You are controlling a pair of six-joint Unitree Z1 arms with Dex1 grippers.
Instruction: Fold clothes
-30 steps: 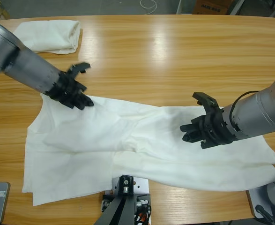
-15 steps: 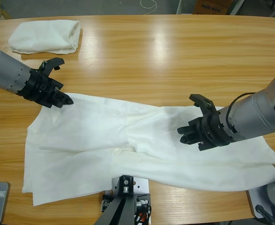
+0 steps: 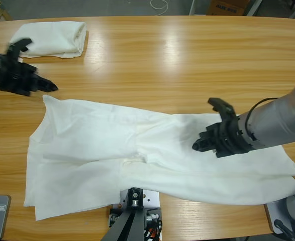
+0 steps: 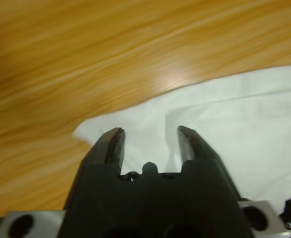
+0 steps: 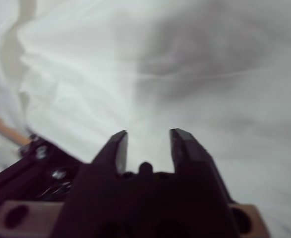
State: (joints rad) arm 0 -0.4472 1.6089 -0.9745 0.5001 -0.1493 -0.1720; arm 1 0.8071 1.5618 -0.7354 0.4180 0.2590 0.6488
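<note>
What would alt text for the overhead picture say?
A white T-shirt lies spread and rumpled on a wooden table, with an open left claw beside its far corner and an open right claw above it. A folded white shirt sits in the far corner.

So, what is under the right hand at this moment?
Under the right hand, whose jaws are open, lies only the spread white T-shirt. The wooden table beneath it is covered there.
</note>
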